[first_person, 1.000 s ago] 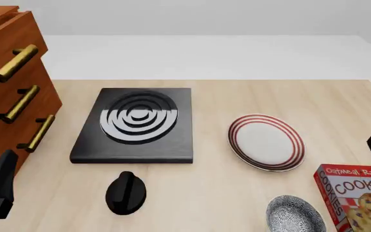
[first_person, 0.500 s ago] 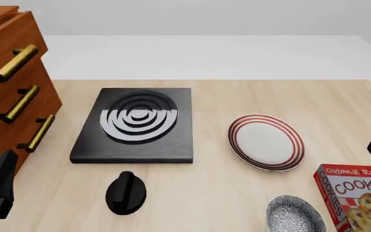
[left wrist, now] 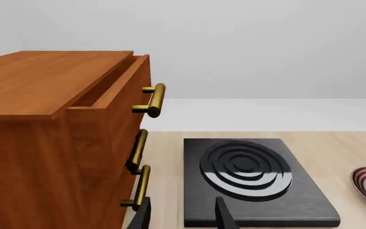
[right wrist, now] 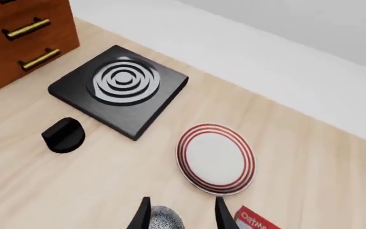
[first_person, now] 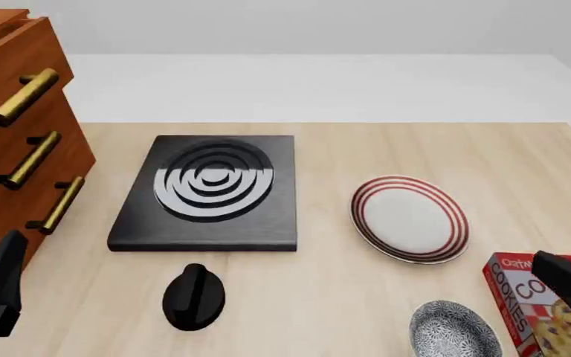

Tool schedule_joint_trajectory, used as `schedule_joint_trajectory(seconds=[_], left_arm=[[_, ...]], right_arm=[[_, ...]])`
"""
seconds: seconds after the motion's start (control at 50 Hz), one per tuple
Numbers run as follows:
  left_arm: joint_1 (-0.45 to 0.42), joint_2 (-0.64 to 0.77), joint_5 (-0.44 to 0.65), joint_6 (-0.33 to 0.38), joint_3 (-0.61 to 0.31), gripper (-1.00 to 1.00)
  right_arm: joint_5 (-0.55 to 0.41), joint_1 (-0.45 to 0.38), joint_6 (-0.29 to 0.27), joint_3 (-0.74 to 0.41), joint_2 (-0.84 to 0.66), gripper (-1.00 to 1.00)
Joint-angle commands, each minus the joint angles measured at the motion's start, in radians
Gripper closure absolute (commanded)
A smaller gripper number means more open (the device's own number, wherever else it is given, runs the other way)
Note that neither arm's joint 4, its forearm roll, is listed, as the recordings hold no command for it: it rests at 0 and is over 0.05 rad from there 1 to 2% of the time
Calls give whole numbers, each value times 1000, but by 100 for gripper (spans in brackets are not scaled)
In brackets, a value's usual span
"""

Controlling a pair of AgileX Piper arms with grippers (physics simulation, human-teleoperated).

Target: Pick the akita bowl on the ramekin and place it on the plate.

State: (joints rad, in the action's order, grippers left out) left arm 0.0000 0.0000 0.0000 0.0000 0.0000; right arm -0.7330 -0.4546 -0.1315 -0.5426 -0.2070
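the bowl (first_person: pixel 454 329), speckled grey, sits at the near right of the table (first_person: pixel 326 282), just left of a cookie box (first_person: pixel 553 312); the ramekin said to be beneath it cannot be made out. the plate (first_person: pixel 410 218), red-ringed, lies beyond the bowl, well apart from it, right of the black stove (first_person: pixel 211 192). a black knob (first_person: pixel 193 296) lies in front of the stove. a wooden drawer chest (first_person: pixel 13 141) with brass handles stands at the left.

right gripper (right wrist: pixel 179 214): fingers spread, empty, above the bowl (right wrist: pixel 160 220), whose rim shows between them. left gripper (left wrist: pixel 181 217): fingers spread, empty, near the stove (left wrist: pixel 249 179) and chest (left wrist: pixel 62 143).
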Motion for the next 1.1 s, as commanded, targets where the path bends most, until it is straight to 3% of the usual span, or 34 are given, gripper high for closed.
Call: schedule_joint_trajectory(seconds=[0.02,0.06,0.1,0.16,0.32,0.34,0.38,0.42,0.48,0.52,0.68,0.8,0.9,0.94,1.02,1.1], left_arm=[[0,0,0,0,0,-100],[0,0,0,0,0,-100],[0,0,0,0,0,-100],[0,0,0,0,0,-100],[0,0,0,0,0,-100],[0,0,0,0,0,-100],[0,0,0,0,0,-100],[0,0,0,0,0,-100],[0,0,0,0,0,-100],[0,0,0,0,0,-100],[0,0,0,0,0,-100],[0,0,0,0,0,-100],[0,0,0,0,0,-100],[0,0,0,0,0,-100],[0,0,0,0,0,-100],[0,0,0,0,0,-100]], right_arm=[[-78,-113,-87,-70,-76,-100],[-85,-146,-129,-75,-108,-100],[-91,-170,-122,-90,-124,-100],[-106,-184,-193,-36,-152,-100],[-122,-260,-134,-71,-246,-100],[-126,-265,-137,-64,-256,-100],[-152,-238,-210,-12,-257,-100],[-154,-271,-168,-27,-283,-100],[-182,-285,-195,-36,-296,-100],[-192,-308,-173,-35,-325,-100],[-223,-370,-185,-34,-404,-100],[-233,-350,-208,-25,-418,-100],[-207,-383,-175,13,-450,-100],[-209,-369,-205,51,-436,-100],[-198,-382,-176,60,-439,-100],[-194,-381,-183,73,-437,-100]])
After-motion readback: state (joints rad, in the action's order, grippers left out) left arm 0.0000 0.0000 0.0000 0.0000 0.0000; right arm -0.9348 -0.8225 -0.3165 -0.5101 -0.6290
